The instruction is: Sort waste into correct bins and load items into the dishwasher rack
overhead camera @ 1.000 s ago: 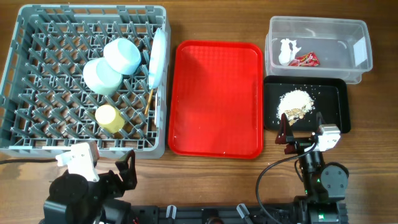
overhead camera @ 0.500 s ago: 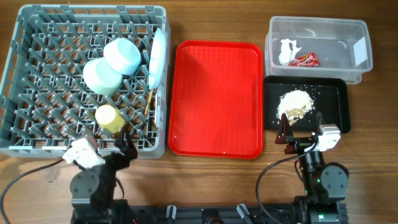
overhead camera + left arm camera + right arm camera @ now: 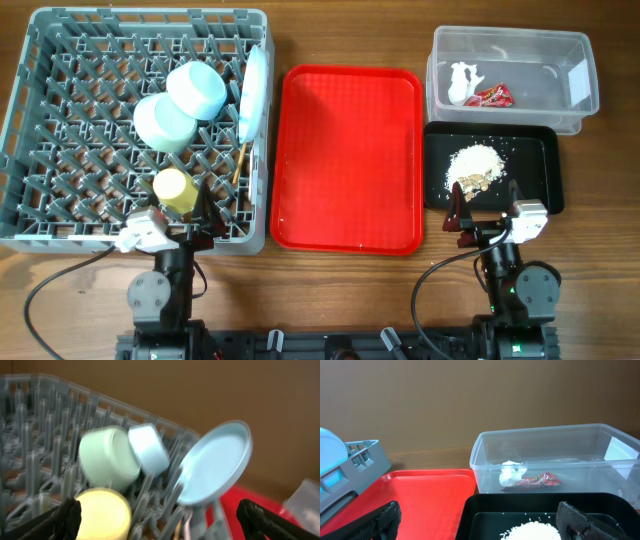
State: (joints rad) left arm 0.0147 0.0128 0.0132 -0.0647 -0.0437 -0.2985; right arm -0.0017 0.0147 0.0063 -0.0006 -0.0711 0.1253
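Left end effector (image 3: pixel 159 519): fingers apart, empty, at dishwasher rack (image 3: pixel 60 238) edge
Right end effector (image 3: pixel 479 520): fingers apart, empty, above black tray (image 3: pixel 520 498)
Clear tub (image 3: pixel 590 440): tissue (image 3: pixel 510 475), wrapper (image 3: pixel 540 480)

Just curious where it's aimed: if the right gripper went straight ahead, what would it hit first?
The right gripper would probably meet the clear tub first, passing over the black tray and its crumbs. Height is unclear.

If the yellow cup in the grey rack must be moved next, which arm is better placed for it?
Left. Its open left gripper is at the front edge of the rack, right beside the yellow cup. The right gripper is at the black tray, with the red tray between.
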